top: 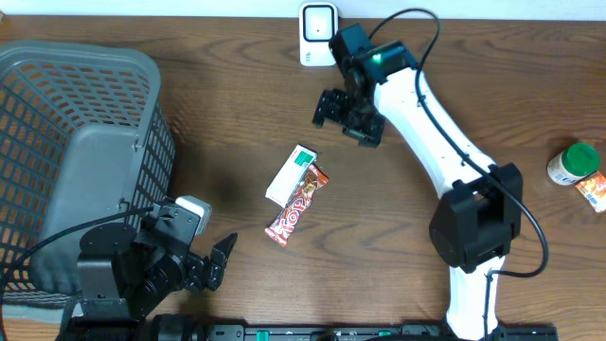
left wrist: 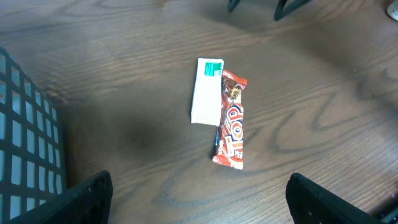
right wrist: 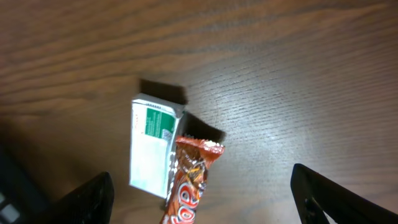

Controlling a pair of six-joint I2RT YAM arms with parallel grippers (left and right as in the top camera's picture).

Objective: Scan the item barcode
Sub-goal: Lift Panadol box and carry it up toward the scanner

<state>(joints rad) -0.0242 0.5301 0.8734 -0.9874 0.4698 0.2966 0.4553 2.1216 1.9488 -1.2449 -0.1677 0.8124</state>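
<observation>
Spreading across every view is the brown wooden table (top: 218, 85), and the grey mesh basket (top: 85, 142) fills its left side, cut off by the frame edge. I can see nothing inside it.

Next, the white right arm (top: 431, 123) reaches from the near edge up toward the far side. Its right gripper (top: 347, 120) hangs above bare wood with jaws wide and nothing between them. In its own wrist view only the dark fingertips (right wrist: 93, 199) show, at the bottom corners.

The black left arm (top: 114, 275) sits low by the basket, partly out of shot. The left gripper (top: 202, 269) is also spread wide and empty.

At the far edge stands the white scanner (top: 319, 33), its top clipped.

Over on the right there's a green-lidded jar (top: 573, 163) with an orange packet (top: 594, 192) beside it, half out of frame.

Mid-table, free of both grippers, lies the red candy bar (top: 296, 204), flat and touching the white-and-green box (top: 289, 174) along one side. The fine print on both is too small to read, and I can't spot a barcode.
</observation>
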